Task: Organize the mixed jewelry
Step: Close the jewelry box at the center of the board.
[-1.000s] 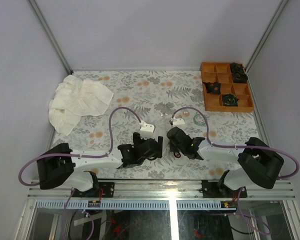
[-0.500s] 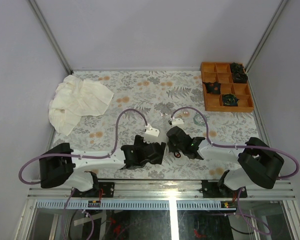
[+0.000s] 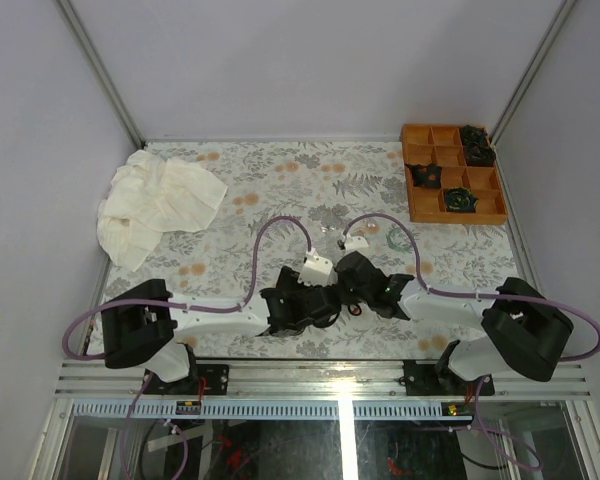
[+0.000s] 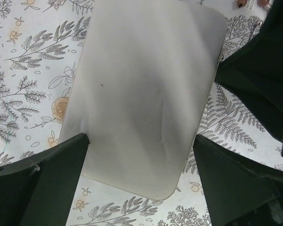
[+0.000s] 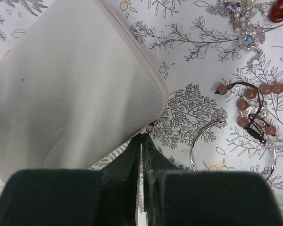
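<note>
1 box point(image 4: 146, 89), 1 tray point(image 3: 412, 203), 1 cloth point(image 3: 155, 200)

This is a robotics lab test cell. Plain pale panels point(image 3: 310, 60) on aluminium posts point(image 3: 100, 70) wall in a bench point(image 3: 280, 170) with a floral-print covering. A left arm point(image 3: 210, 315) and a right arm point(image 3: 450, 305) are bolted to an aluminium rail point(image 3: 320, 375) at its near edge, trailing purple cables point(image 3: 250, 250).

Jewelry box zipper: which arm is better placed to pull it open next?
Right. The right tool is closed on the zipper pull at a corner of the jewelry box; the left tool stands open astride it, better for bracing.
</note>
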Controlling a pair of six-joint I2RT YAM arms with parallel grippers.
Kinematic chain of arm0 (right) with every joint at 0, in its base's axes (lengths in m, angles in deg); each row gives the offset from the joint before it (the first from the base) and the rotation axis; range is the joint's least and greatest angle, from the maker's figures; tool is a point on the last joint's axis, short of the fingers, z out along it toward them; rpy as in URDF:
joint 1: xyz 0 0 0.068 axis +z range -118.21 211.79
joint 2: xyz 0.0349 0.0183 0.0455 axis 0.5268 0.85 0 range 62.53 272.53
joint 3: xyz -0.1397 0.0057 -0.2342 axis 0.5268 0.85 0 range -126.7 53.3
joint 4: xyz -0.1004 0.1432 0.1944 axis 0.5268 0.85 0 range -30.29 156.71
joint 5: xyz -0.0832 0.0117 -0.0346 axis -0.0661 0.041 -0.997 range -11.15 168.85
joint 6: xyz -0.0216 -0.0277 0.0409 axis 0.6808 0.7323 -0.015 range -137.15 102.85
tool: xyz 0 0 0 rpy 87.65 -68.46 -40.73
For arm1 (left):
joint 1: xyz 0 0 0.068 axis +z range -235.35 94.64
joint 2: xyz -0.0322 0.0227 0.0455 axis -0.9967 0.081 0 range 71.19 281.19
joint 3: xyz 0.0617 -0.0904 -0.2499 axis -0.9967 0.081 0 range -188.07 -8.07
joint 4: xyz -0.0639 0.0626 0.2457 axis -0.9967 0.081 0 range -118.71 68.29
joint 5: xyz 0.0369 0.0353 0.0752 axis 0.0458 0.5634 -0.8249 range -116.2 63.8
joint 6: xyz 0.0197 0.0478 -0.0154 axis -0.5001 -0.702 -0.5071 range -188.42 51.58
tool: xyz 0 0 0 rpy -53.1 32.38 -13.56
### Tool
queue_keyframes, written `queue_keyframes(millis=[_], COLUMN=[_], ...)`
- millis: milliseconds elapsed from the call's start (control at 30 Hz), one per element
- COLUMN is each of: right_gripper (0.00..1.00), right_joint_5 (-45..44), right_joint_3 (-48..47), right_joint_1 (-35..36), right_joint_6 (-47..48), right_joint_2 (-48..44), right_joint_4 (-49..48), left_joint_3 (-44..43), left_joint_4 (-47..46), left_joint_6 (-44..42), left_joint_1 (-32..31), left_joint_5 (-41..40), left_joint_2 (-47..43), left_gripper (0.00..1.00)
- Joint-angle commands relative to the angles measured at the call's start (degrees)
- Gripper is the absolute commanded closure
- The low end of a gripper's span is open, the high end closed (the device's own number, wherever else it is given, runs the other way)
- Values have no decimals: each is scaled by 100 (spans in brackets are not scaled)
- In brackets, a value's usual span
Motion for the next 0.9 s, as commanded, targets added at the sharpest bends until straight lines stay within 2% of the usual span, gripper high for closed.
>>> queue_keyframes(millis=[0, 467, 867], right_gripper=[100, 100, 100], right_joint_5=[357, 714, 980], right_joint_3=[124, 238, -354], right_joint_1=[-217, -918, -1277], right_joint_6=[42, 201, 460], right_joint_2=[-349, -358, 318], right_joint_4=[-463, -548, -662], left_joint_3=[627, 755, 869], left_joint_4=[-8, -239, -862], left_joint_6=[413, 573, 475], left_joint_1=[397, 1076, 1799], left_joint_5=[942, 1249, 1177], left_joint_2=[490, 736, 950], left_gripper=[9, 10, 10])
